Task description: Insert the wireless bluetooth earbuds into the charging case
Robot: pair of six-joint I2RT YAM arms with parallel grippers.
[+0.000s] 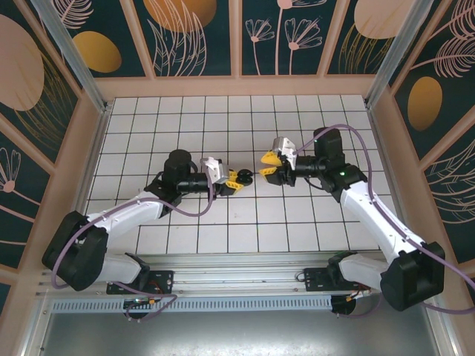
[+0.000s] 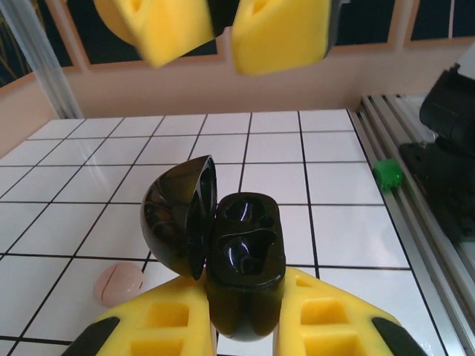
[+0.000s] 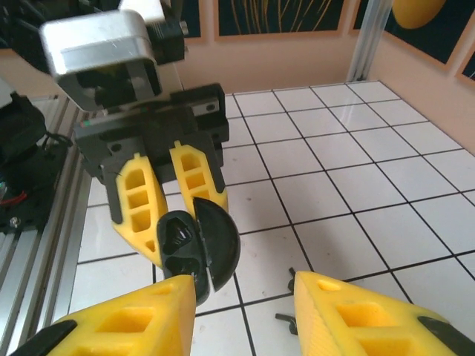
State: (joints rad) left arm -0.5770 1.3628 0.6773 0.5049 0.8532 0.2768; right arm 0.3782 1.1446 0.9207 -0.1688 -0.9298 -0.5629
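Note:
The black charging case (image 2: 245,252) stands upright with my left gripper (image 2: 245,300) shut on its lower body. Its lid (image 2: 174,222) hangs open to the left. Both sockets are glossy black, and I cannot tell whether the earbuds sit in them. In the top view the case (image 1: 244,176) is at mid-table on the tip of the left gripper (image 1: 236,178). My right gripper (image 1: 267,165) faces it from the right, a short gap away. In the right wrist view the right gripper (image 3: 245,308) is open with nothing between its fingers, just before the case (image 3: 178,241).
A small pink round reflection shows on the white tiled table (image 1: 223,119) left of the case. Small dark bits (image 3: 289,277) lie on the tiles beside my right finger. Wooden walls ring the table, and a metal rail (image 1: 237,271) runs along the near edge.

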